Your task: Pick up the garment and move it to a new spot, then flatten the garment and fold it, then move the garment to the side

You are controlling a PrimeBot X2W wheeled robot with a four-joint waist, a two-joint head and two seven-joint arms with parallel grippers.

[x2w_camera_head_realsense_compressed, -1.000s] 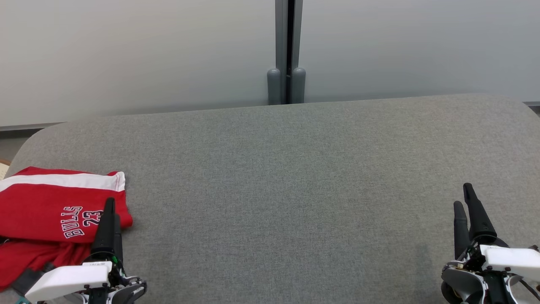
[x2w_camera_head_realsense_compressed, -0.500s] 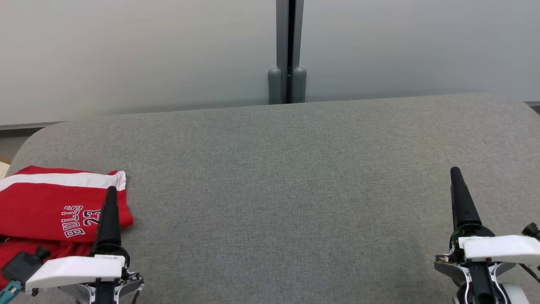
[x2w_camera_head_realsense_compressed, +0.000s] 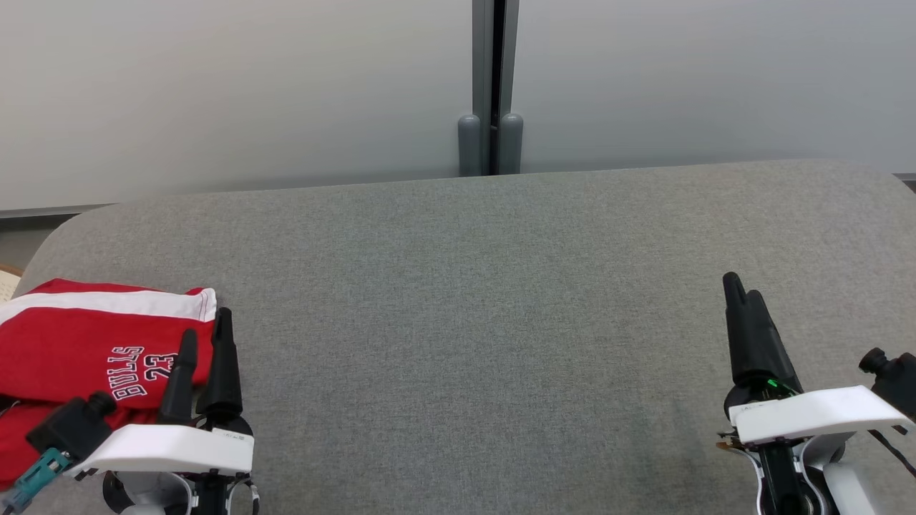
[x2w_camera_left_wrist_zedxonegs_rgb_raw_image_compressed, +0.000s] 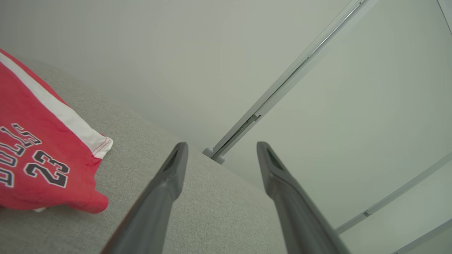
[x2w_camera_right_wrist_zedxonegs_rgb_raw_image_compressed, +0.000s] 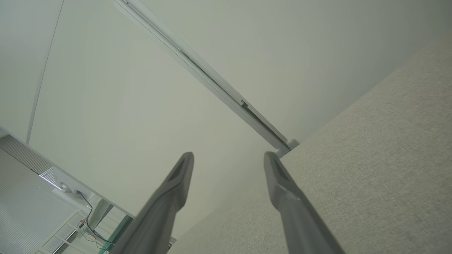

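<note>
Head view: the red garment [x2w_camera_head_realsense_compressed: 71,336] lies at the left edge of the grey surface [x2w_camera_head_realsense_compressed: 465,322]. The left gripper [x2w_camera_head_realsense_compressed: 205,325] has rolled beside it, and the right gripper [x2w_camera_head_realsense_compressed: 738,287] has shifted inward.
Left wrist view: jaws wide apart, empty, garment just left.
Right wrist view: jaws wide, empty.

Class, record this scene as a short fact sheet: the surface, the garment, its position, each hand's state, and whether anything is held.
Surface: grey fabric-covered table
Clothing: red garment with a white stripe and the lettering BULLS 23, folded over and fairly smooth
Position: far left of the table, on the robot's left
Left hand: open, empty, beside the garment's right edge
Right hand: open, empty, over bare table at the right
Held: nothing
</note>
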